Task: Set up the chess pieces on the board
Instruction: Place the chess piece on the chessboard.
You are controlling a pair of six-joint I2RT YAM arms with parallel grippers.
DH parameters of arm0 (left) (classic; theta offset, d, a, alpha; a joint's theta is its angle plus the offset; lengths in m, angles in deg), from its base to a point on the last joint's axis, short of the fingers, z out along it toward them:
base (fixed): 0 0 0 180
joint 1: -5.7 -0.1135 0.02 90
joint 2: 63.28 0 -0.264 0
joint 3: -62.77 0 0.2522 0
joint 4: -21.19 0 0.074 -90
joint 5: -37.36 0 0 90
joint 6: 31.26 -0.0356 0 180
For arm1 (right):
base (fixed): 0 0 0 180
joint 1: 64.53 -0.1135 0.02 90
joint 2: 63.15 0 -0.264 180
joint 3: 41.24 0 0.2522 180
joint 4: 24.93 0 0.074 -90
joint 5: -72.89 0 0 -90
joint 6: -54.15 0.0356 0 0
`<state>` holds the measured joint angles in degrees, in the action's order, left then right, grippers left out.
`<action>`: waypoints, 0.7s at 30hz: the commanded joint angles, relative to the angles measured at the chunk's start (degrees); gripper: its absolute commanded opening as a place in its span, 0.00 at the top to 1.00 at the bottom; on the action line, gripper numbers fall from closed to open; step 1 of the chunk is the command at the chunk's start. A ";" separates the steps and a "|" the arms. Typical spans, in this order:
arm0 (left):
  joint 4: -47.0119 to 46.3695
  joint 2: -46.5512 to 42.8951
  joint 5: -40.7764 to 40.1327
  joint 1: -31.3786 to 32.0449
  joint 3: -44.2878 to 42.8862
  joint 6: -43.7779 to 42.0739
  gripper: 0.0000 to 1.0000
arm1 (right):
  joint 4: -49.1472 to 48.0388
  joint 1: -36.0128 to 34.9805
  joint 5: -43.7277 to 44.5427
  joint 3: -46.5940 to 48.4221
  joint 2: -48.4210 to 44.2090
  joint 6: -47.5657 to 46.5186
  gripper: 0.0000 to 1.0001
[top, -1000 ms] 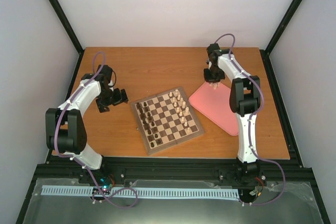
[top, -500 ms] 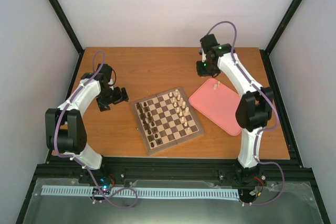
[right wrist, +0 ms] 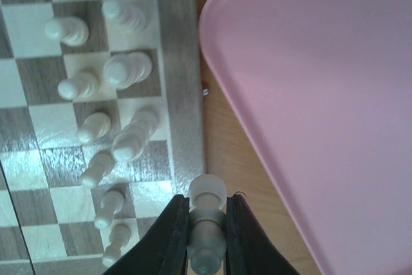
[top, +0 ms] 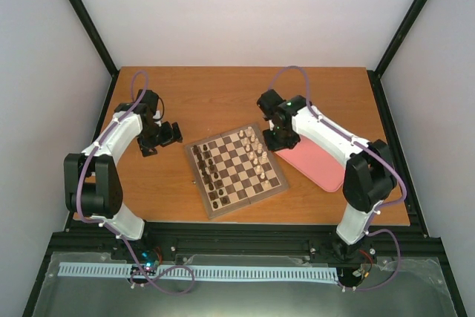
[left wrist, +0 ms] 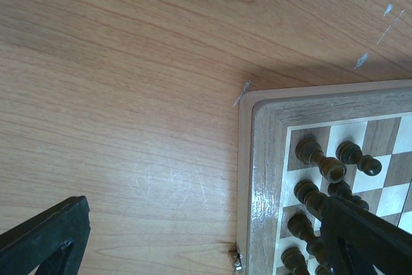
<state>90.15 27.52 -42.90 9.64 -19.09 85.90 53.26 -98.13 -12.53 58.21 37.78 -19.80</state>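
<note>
The board (top: 235,170) lies mid-table, with dark pieces along its left side and several cream chess pieces (top: 256,151) along its right side. My right gripper (top: 276,137) is shut on a cream piece (right wrist: 206,220) and holds it over the board's right border (right wrist: 179,69), between the board and the pink tray (right wrist: 322,94). Several cream pieces (right wrist: 116,104) stand on the squares to its left. My left gripper (top: 162,139) hangs open and empty over bare table left of the board; its view shows the board's corner (left wrist: 264,159) and dark pieces (left wrist: 322,165).
The pink tray (top: 315,155) lies right of the board, partly under my right arm. A small metal clasp (left wrist: 237,263) sticks out of the board's left edge. Black frame posts stand at the table's back corners.
My right gripper has swung from the tray's far corner leftward and nearer, to the board's right edge, carrying the cream piece. The left arm has barely moved.
</note>
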 commanded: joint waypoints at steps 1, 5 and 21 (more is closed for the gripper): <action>-1.08 -1.20 0.66 0.34 -0.23 -0.93 0.00 | 0.26 -3.21 2.01 -2.04 -2.31 2.40 0.97; -1.05 -1.90 0.38 0.34 0.06 -0.79 0.00 | -1.64 -5.60 1.66 -5.24 -2.54 4.14 0.97; -0.32 -3.39 -0.42 0.31 0.84 -1.09 0.00 | -12.03 -8.55 3.48 -12.43 -0.67 9.44 0.96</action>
<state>90.02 25.99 -43.01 9.64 -18.06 85.87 44.08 -105.57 -11.44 45.49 36.86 -12.21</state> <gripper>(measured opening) 0.997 0.125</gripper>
